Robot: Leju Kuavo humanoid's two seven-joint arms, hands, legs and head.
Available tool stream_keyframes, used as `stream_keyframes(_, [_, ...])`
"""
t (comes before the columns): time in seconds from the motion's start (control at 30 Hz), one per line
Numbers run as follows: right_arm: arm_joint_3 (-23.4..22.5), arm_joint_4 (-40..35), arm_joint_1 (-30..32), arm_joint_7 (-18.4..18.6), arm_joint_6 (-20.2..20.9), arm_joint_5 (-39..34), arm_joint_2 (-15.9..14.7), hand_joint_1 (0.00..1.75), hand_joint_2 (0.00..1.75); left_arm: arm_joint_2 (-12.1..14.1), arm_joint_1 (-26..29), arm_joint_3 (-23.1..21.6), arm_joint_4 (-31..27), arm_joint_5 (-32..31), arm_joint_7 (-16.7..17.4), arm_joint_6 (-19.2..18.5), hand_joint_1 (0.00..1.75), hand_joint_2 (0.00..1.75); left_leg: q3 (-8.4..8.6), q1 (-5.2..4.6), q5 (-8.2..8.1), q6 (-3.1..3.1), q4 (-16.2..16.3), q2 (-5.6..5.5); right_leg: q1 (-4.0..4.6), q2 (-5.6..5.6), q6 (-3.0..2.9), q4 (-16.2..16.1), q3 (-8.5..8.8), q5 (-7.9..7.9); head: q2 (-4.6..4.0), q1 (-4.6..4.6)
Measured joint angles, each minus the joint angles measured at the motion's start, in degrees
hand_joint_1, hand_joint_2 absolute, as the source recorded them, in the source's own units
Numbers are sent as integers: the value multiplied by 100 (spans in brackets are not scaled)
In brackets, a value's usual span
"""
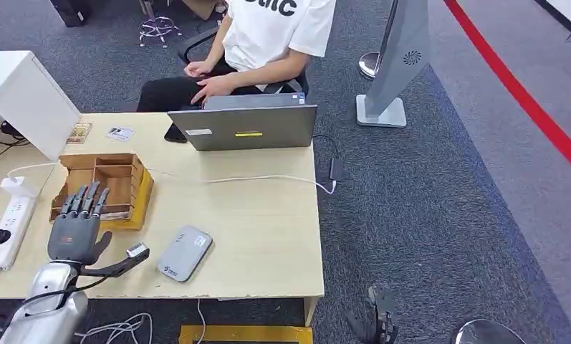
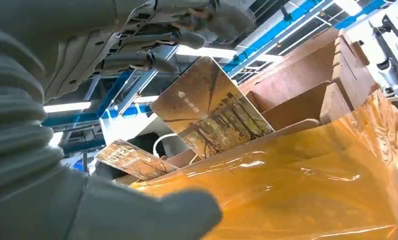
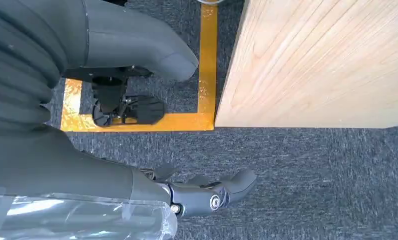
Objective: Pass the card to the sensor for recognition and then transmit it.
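My left hand [image 1: 77,226] hovers at the near edge of the wooden card box [image 1: 117,175], fingers stretched out over it and holding nothing. In the left wrist view a brown card with a tree picture [image 2: 209,107] stands tilted in the box [image 2: 306,95], just under my fingertips [image 2: 192,37], with my thumb [image 2: 172,212] well apart below. A second card [image 2: 134,160] lies lower in the box. The grey card sensor [image 1: 184,253] lies on the table to the right of that hand. My right hand [image 1: 379,322] hangs below the table's right corner, fingers [image 3: 211,197] loose and holding nothing.
A grey laptop [image 1: 246,127] stands at the far edge with a person [image 1: 268,43] seated behind it. A white power strip [image 1: 6,222] and a white box [image 1: 24,93] are at the left. Two loose cards [image 1: 120,132] lie near the back. A white cable [image 1: 253,179] crosses the table [image 1: 268,236].
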Motion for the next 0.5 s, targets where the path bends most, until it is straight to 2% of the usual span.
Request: stream_keyframes(0.5, [2,0,-4,0,-15,6,0,0,175,-22,3,4,0,5,-9,0,175,175,0,0,0,0,0,0,0,0,0,0,0,0,0,2])
